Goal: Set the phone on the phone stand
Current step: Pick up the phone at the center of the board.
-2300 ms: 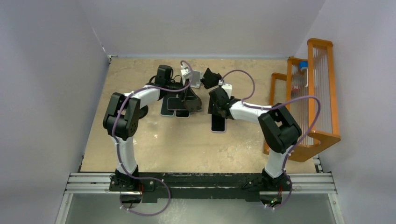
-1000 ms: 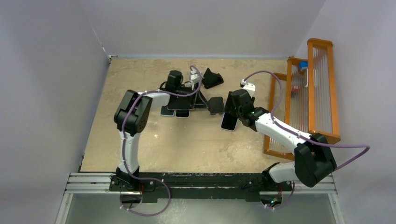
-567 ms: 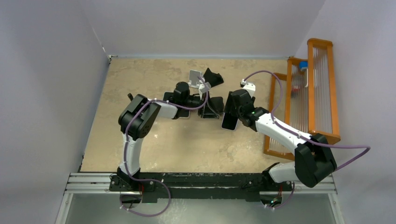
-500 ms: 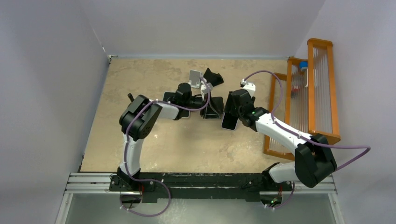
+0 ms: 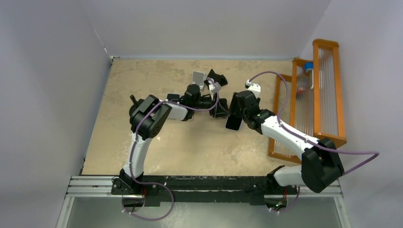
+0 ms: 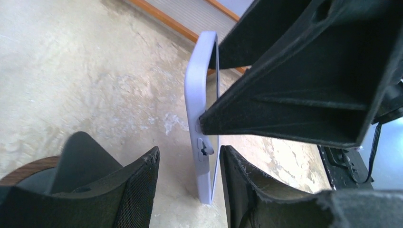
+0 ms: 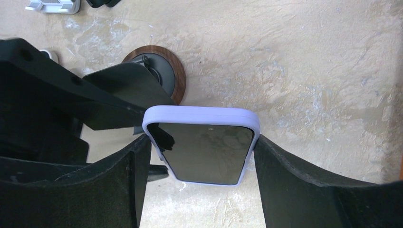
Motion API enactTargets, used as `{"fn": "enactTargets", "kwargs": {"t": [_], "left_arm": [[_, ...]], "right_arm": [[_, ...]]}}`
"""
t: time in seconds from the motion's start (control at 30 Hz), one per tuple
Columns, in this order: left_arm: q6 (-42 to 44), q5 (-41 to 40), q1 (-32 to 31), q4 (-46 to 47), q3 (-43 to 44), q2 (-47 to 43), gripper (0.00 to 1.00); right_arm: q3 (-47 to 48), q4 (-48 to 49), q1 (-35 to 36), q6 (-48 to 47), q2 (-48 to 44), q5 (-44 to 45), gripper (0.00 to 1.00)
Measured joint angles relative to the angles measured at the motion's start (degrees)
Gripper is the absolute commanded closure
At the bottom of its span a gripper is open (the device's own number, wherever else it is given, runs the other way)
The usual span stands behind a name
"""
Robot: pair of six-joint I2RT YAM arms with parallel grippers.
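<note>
The right arm stretches toward 11 o'clock over the beige mottled counter [image 5: 190, 147]. Its pincer [image 7: 199, 156] is clamped across the width of the upright lavender-cased smartphone [image 7: 204, 145]. The black phone stand on a round wooden base [image 7: 126, 78] sits just beside the phone, at its 10 o'clock. The left arm reaches toward 2 o'clock, and its pincer [image 6: 189, 154] is half-open and empty, alongside the stand.

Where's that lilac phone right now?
The phone is near the centre of the overhead view, clamped in the right claw, just right of the black stand with the round wooden base.
</note>
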Motion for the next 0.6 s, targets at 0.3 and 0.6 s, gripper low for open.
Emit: {"fn": "enactTargets", "kwargs": {"t": [0.3, 0.6], "left_arm": [[-3.28, 2.58, -2.80, 4.63, 0.04, 4.98, 0.58], [-4.66, 3.04, -3.67, 7.26, 3.37, 5.68, 1.00]], "right_arm": [[-0.07, 0.15, 0.00, -0.42, -0.02, -0.57, 0.99], [-0.90, 0.35, 0.02, -1.09, -2.29, -1.86, 0.83]]}}
